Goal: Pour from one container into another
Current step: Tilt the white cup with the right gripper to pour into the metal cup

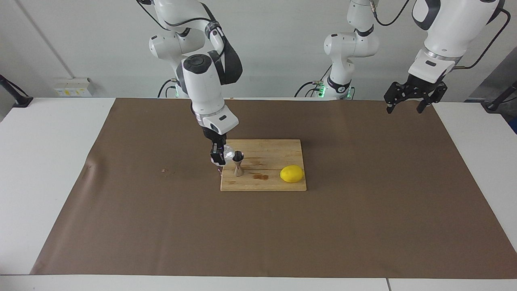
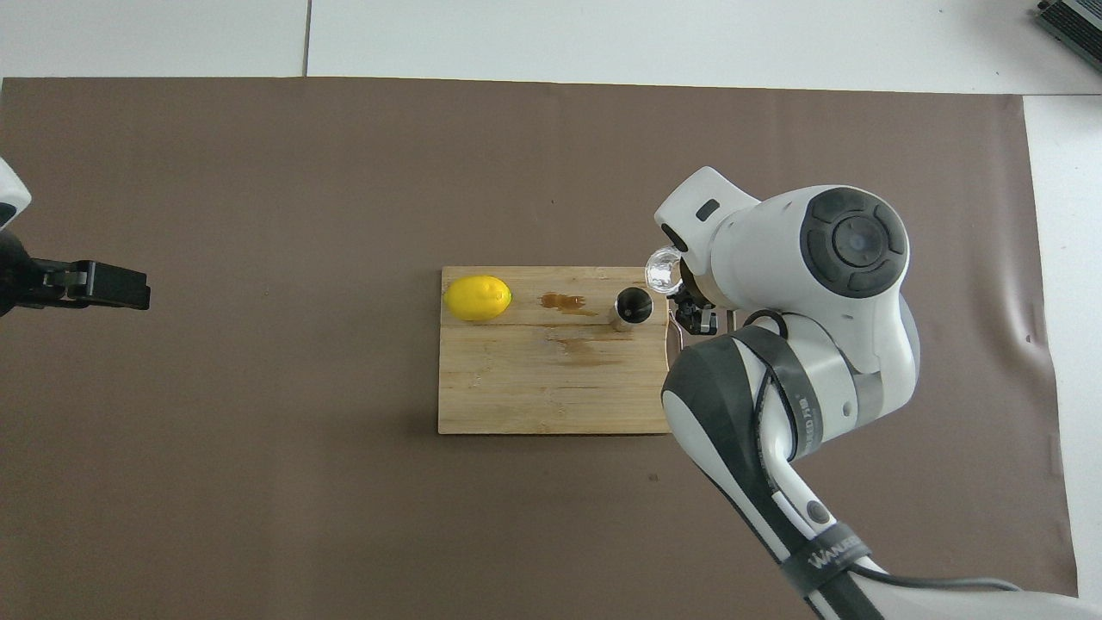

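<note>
Here, the right gripper (image 1: 218, 157) is holding the clear cup (image 1: 228, 152) tilted beside the mouth of the steel jigger (image 1: 238, 163); their contents cannot be seen. The jigger is standing upright on a stained wooden board (image 1: 278, 184) alongside 1 lemon (image 1: 291, 173). Brown paper (image 1: 141, 202) is covering the white table. The left gripper (image 1: 412, 97) is waiting, fingers spread, over the paper's edge.

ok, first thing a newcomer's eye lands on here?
The right pincer tipping a small clear cup over the steel jigger standing on the wooden board. Next the bright lemon at the board's left-arm end. The left pincer waits raised and open over the mat's edge.
</note>
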`<action>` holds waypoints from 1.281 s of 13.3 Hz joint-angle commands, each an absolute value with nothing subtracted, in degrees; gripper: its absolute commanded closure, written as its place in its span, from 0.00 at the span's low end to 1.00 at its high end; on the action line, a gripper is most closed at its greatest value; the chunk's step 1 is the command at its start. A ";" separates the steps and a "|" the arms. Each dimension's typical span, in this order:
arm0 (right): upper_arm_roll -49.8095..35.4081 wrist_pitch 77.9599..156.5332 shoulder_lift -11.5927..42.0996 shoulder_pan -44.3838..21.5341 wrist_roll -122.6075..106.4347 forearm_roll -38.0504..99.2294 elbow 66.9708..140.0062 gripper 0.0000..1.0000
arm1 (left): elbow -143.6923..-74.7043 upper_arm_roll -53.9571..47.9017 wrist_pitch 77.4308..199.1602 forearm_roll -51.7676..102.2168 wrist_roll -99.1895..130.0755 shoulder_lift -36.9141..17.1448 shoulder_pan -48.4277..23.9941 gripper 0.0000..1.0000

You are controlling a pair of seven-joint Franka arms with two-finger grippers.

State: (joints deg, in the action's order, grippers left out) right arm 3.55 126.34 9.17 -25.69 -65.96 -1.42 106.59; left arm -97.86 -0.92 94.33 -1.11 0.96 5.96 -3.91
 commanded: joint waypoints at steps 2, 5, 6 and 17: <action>3.52 128.14 9.32 -26.45 -63.11 -7.37 107.84 1.00 | -98.70 -0.88 94.57 -1.49 1.05 7.12 -3.61 0.00; 3.52 127.97 8.44 -28.90 -57.95 -12.46 109.33 1.00 | -98.70 -1.49 94.13 -1.49 1.14 5.72 -2.03 0.00; 3.52 128.14 8.26 -29.52 -56.44 -14.57 110.03 1.00 | -98.53 -2.54 93.96 -1.49 1.14 4.93 -0.80 0.00; 3.25 130.51 5.98 -31.90 -46.85 -28.21 114.34 1.00 | -96.06 -3.69 88.77 -1.41 0.88 3.51 -0.88 0.00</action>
